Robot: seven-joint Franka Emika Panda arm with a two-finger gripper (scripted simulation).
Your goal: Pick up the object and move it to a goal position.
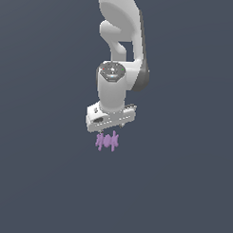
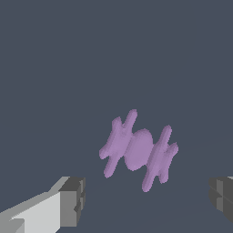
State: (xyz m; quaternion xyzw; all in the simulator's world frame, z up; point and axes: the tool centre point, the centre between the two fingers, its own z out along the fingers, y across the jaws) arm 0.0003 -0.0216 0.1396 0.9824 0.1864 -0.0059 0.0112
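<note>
The object [image 1: 107,141] is a small light-purple spiky thing, like jagged stars joined side by side. It lies on the plain dark grey surface directly below my white gripper [image 1: 112,128]. In the wrist view the object [image 2: 139,150] sits beyond the gap between my two dark fingertips [image 2: 73,202], nearer one than the other. My gripper [image 2: 146,200] is open wide and empty. The fingers stand well above the object and do not touch it.
The white arm [image 1: 122,37] rises behind the gripper toward the top of the exterior view. Only the flat, uniform dark grey surface [image 1: 40,182] shows around the object.
</note>
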